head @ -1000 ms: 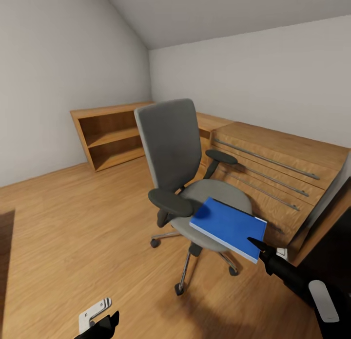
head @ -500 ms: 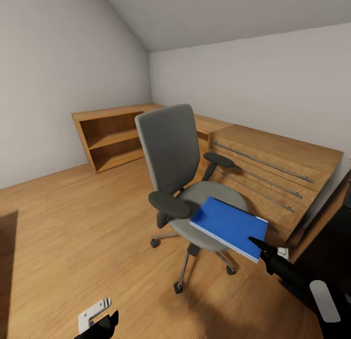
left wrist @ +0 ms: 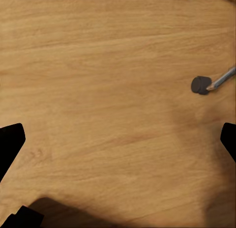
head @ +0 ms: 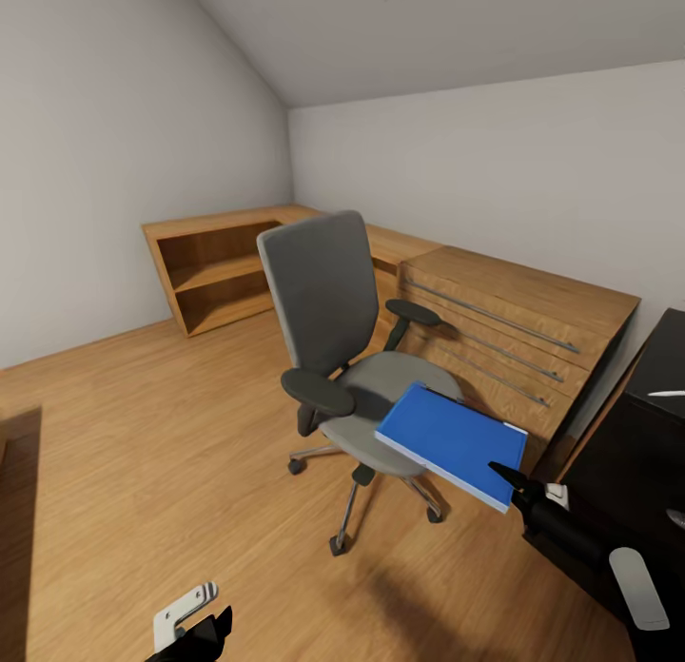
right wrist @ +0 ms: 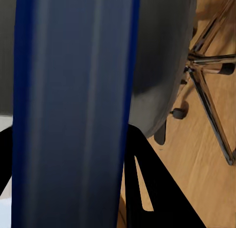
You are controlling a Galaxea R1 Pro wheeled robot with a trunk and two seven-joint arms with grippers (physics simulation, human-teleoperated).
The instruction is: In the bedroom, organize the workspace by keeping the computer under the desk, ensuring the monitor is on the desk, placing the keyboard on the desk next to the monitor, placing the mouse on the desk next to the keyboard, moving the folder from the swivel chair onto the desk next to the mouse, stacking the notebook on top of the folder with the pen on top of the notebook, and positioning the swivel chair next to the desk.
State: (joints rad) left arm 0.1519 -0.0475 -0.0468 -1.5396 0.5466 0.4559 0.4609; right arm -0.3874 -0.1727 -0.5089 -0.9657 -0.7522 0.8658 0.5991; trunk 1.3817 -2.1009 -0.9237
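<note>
Right gripper point(head: 506, 476): jaws clamped on the near corner of the folder point(head: 451, 441), one black finger point(right wrist: 147, 184) pressed along its edge in the right wrist view. Folder point(right wrist: 73, 110) held flat and slightly tilted, raised just above the front of the swivel chair point(head: 328, 310) seat, whether touching it cannot be told. Chair's grey seat point(right wrist: 157, 66) and chrome star base point(right wrist: 209, 80) just beyond the folder in the wrist view. Left gripper point(left wrist: 118, 139): jaws spread wide, nothing between them, pointed down at the wooden floor point(left wrist: 98, 80), low and well apart from the chair. One black castor point(left wrist: 200, 84) on a chrome spoke near that gripper. Behind the chair, light wooden cabinets point(head: 514, 329) with long silver handles, and an open wooden shelf unit point(head: 214, 262) further back in the corner. Beside the chair, past the folder, the glossy black worktop of the desk point(head: 656, 396), with a thin silvery-white pen point(head: 666, 393) lying on it.
</note>
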